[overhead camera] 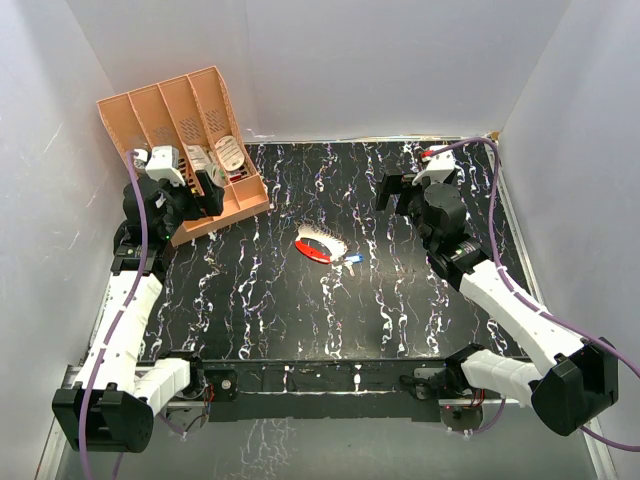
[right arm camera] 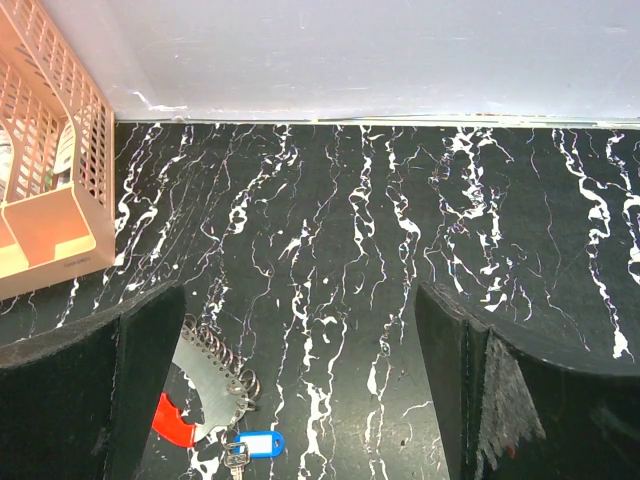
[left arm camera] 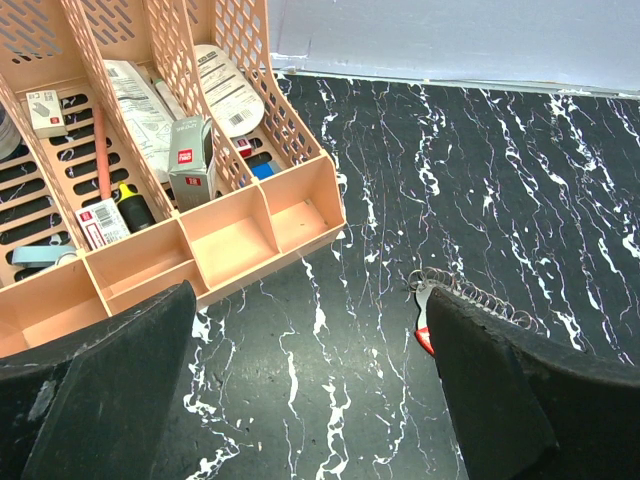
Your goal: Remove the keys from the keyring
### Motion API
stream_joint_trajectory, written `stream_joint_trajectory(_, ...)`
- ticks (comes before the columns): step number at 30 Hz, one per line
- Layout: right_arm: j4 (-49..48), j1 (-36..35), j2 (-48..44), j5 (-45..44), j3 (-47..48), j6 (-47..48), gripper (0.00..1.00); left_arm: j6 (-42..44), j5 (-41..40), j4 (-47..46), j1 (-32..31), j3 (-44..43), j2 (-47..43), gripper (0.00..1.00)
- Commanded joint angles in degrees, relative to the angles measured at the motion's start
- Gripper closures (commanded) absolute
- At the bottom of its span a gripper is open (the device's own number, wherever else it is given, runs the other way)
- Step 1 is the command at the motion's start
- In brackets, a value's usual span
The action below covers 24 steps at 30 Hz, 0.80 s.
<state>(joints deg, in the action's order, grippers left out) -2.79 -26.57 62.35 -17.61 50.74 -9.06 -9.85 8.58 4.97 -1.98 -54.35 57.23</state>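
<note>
We judge this the approach: left gripper (left arm camera: pixel 310 300) and right gripper (right arm camera: pixel 300 295) gape wide, empty. The keyring (overhead camera: pixel 318 246) lies on the table (overhead camera: pixel 250 320) between them, keys (overhead camera: pixel 352 260) just beside it; next, pin it and pinch 1 key.

Left claw (left arm camera: pixel 310 298) spread wide, empty, right claw (right arm camera: pixel 300 292) spread wide, empty, both angled downward

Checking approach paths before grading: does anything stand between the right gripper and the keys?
Nothing visible does. The open right gripper hangs above the table, and the keys lie in the open beside the keyring. The peach organizer stands away at the far left corner, off that path.
</note>
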Motion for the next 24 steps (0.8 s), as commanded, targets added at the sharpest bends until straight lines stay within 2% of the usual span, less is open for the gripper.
stream_joint_trajectory(1,-3.01,-0.24,-0.59,0.37,0.62,0.12,0.02,0.31,0.56,-0.87,0.27,-0.51,-0.96,0.01)
stream_joint_trajectory(17,-2.95,-0.22,-0.06,2.36,0.68,-0.15,0.02,-1.09,1.53,-1.24,0.3,-2.24,-0.59,0.01)
stream_joint_trajectory(24,-4.3,-0.3,0.16,8.55,-1.04,-2.41,0.02,1.83,4.11,-0.29,0.31,-4.67,1.06,0.01)
